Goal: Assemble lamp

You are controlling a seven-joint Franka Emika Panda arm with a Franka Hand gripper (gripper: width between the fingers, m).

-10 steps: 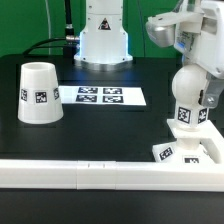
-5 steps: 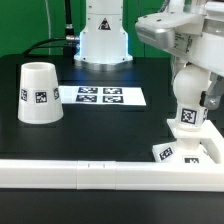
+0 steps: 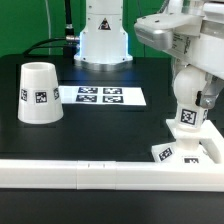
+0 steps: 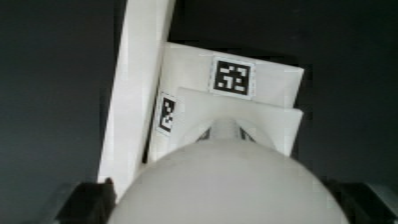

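You see the shade (image 3: 38,92), the bulb (image 3: 188,95) and the base (image 3: 193,151) in white plastic, smooth with a soft sheen. The table (image 3: 100,130) is black and matt. The marker board (image 3: 101,96) looks like flat matt paper.

the surface (image 3: 110,120) was black and matte. on it, toward the exterior view's left, stood the shade (image 3: 38,92), wide end down, with a square tag facing the camera. just beside it, farther back and toward the middle, lay the marker board (image 3: 103,96), flat, showing several printed tags. along the near edge ran a long white rail (image 3: 90,176) (spanning nearly the whole width of the exterior view). at the exterior view's right the flat square base (image 3: 187,152) lay against the rail's far side, a tag on its visible edge. in the wrist view the base (image 4: 240,90) touched the rail (image 4: 139,80), dark surface on either side.
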